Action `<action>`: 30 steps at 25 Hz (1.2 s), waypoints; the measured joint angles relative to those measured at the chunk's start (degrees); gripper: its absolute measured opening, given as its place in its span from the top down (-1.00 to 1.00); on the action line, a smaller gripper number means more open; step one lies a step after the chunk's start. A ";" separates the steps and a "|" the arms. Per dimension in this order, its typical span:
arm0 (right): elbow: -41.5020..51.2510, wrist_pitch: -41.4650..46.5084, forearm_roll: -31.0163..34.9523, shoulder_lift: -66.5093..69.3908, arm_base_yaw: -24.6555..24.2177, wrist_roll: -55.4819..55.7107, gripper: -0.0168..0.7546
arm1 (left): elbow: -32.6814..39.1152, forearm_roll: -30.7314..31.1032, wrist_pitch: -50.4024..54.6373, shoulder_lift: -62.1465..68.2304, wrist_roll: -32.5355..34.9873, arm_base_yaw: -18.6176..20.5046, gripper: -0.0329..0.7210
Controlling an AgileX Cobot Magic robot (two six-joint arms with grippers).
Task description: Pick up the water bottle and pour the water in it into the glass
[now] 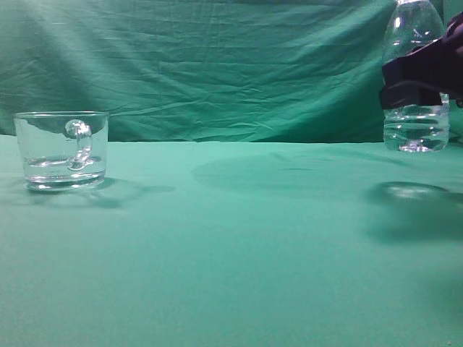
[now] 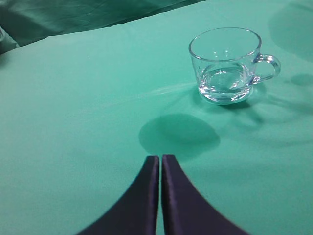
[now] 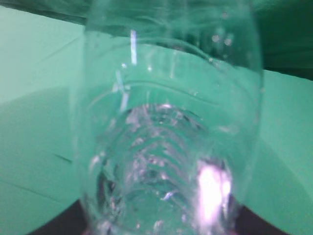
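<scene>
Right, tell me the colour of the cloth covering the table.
The cloth is plain green, no pattern, clearest in the left wrist view.

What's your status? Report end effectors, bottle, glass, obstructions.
Right end effector shut on small clear plastic water bottle, lifted off the green cloth. Left end effector shut, empty. Short clear handled glass mug upright at left. Nothing between them.
</scene>
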 joint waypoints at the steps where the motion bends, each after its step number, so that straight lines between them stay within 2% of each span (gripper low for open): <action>1: 0.00 -0.88 -0.25 0.94 0.00 0.00 0.23 | 0.00 0.00 0.00 0.00 0.00 0.00 0.91; 7: -0.24 -3.66 -1.33 6.21 0.00 -0.09 0.23 | 0.00 0.00 0.00 0.00 0.00 0.00 0.91; 16: 1.15 -6.24 -2.70 6.73 0.00 -0.09 0.23 | 0.00 0.00 0.00 0.00 0.00 0.00 0.91; 21: 2.59 -7.37 -2.47 6.73 0.00 0.02 -0.53 | 0.00 0.00 0.00 0.00 0.00 0.00 0.91; 23: 2.68 -7.26 -2.47 6.48 0.00 0.24 -0.73 | 0.00 0.00 0.00 0.00 0.00 0.00 0.91; 25: 2.81 -7.02 -2.85 5.56 0.00 1.05 -0.71 | 0.00 0.00 0.00 0.00 0.00 0.00 0.91; 26: 2.97 -6.90 -3.10 4.95 0.00 1.35 -0.81 | 0.00 0.00 0.00 0.00 0.00 0.00 0.91; 30: 4.21 -6.52 -3.10 1.43 0.00 1.70 -0.78 | 0.00 0.00 0.00 0.00 0.00 0.00 0.91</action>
